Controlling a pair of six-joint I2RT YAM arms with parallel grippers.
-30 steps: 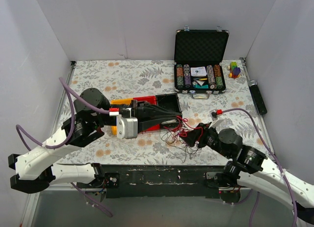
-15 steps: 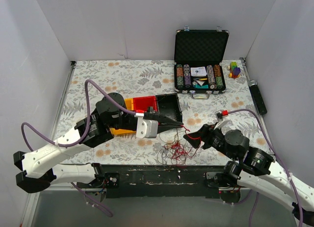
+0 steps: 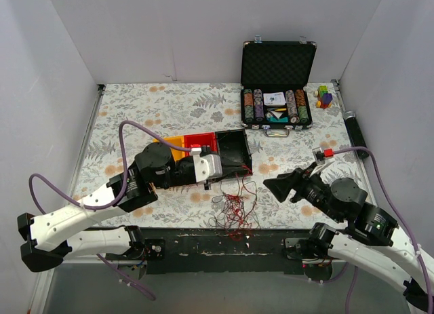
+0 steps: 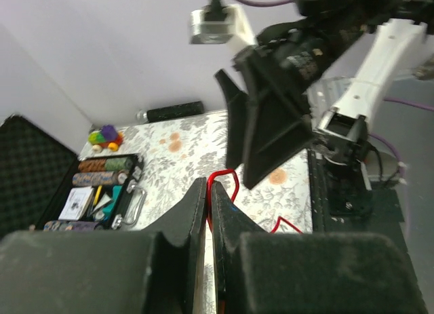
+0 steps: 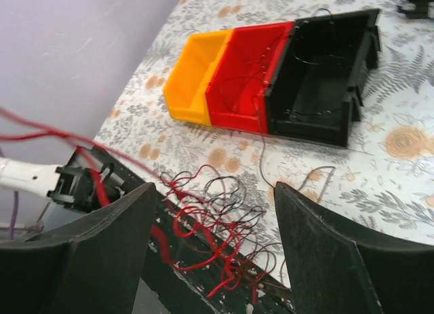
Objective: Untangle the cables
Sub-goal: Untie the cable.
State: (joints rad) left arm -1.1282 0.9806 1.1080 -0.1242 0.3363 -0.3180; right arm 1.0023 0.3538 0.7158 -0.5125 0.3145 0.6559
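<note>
Drawn back to the right since a second ago, off the tangle and apart from it: right gripper [image 5: 212, 192], jaws spread wider than then. Slid toward the near edge of the table [image 3: 156, 104] over the same span: cables [image 3: 234, 207], then bunched against the right fingers, now lying clear of them.

Left gripper [image 4: 208, 190]: clenched, fingers pressed flat together, a red strand [image 4: 222, 180] pinched between them and looping out past the tips. In the top view, poised over the near side of the black bin [image 3: 234, 148], with thin wires trailing from there down to the heap.

Right gripper: released, holding nothing, fingers wide apart and aimed leftward at the left gripper. From its own wrist, the tangle on the cloth below, seen through the gap between the two fingers.

Cables themselves: a loose knot of red and black strands, a paler loop on its left side, between the two grippers at the very front of the table. Some red strands hanging over the dark front rail. A few thin dark ones reaching up across the black bin.

Behind the heap, three bins in a touching row: yellow bin [image 3: 175, 143], red bin [image 3: 203, 141], then the black one.

Farther out, at the back right: an open case of poker chips [image 3: 277, 90], just beside it a small colourful toy [image 3: 325, 95], and along the right edge a black cylinder [image 3: 356, 134].
</note>
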